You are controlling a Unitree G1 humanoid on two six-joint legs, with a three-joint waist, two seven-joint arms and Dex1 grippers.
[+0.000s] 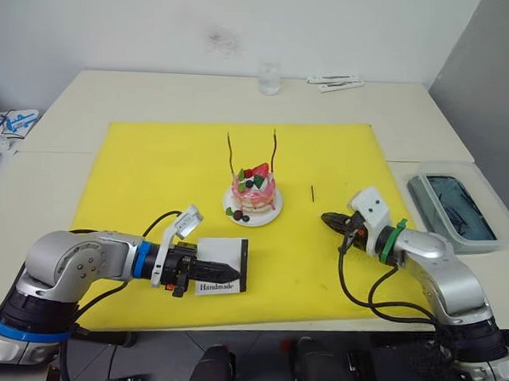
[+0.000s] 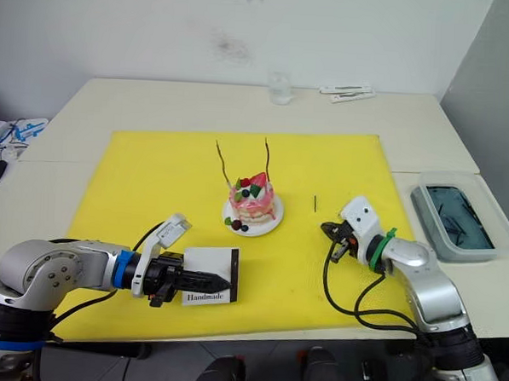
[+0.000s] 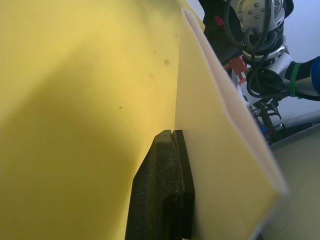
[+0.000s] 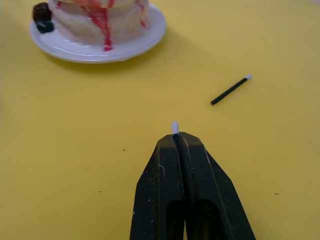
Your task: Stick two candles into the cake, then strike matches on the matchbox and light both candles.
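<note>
The cake [image 1: 253,195] sits on its white plate [image 1: 267,218] near the middle of the yellow mat [image 1: 153,177], and both candles [image 1: 230,152] stand upright in it, one rising from each side of the strawberry top. In front of the cake and to its left, the left gripper [image 1: 225,267] has its two black fingers pressed together on the matchbox [image 1: 223,273], which it holds by its near edge with the word "Handmade" facing the head cameras; in the left wrist view the box's pale face [image 3: 220,150] stands on edge against the mat beside the clamped fingers [image 3: 165,200]. To the right of the cake, level with the plate, the right gripper [image 1: 331,219] points toward it with its fingers closed on a match [image 4: 174,128], whose whitish tip just pokes out past the fingertips in the right wrist view. A second match [image 4: 230,90] lies loose on the mat between the plate and the right gripper, apart from both. Well to the right of the cake, off the mat, a clear plastic tray [image 1: 464,205] rests on the table [image 1: 412,113], and a small glass [image 1: 270,77] stands at the table's far edge behind the cake.
</note>
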